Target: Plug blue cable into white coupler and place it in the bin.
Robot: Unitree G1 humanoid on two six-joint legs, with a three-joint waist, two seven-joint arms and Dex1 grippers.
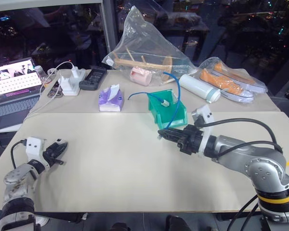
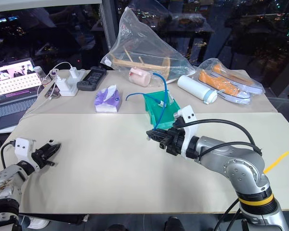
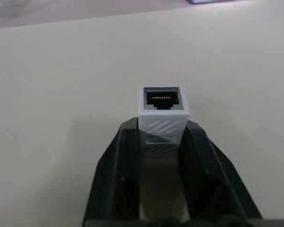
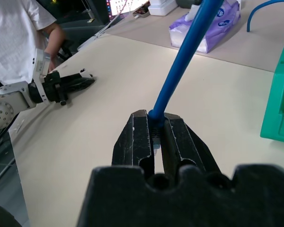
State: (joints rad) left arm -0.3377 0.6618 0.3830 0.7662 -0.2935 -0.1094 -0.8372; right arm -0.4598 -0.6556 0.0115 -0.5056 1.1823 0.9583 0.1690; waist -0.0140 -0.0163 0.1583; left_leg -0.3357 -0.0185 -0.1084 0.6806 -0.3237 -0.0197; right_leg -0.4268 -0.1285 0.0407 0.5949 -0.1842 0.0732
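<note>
At the table's [image 1: 111, 159] left edge, near the front corner, you have the left gripper [image 1: 59, 147] low over the surface, its two black fingers [image 3: 117, 179] clamped on the sides of the coupler [image 3: 162, 113]. The coupler's dark socket faces up toward the wrist camera, with the gold contacts showing inside it.

Along the back left edge you'll see an open laptop [image 1: 12, 86], then a white adapter [image 1: 72, 84] with cords and a black remote-like device [image 1: 92, 78] beside it. A purple tissue pack [image 1: 110, 99] sits just right of those, toward the middle.

Behind it, at the back edge, a clear plastic bag [image 1: 144, 43] stands with wooden pieces inside, and a pink cup [image 1: 140, 76] lies at its foot.

The bin [image 1: 168, 109] sits right of centre, its low front facing you. A second blue cable [image 1: 139, 94] lies just left of it.

Your right gripper [image 1: 163, 133] hovers just in front of the bin, fingers closed on the cable [image 4: 180, 66] near its plug end; from there the cable rises and runs back over the bin.

Toward the back right corner lie a white bottle [image 1: 198, 88] on its side and a bag [image 1: 229, 79] with orange contents.
</note>
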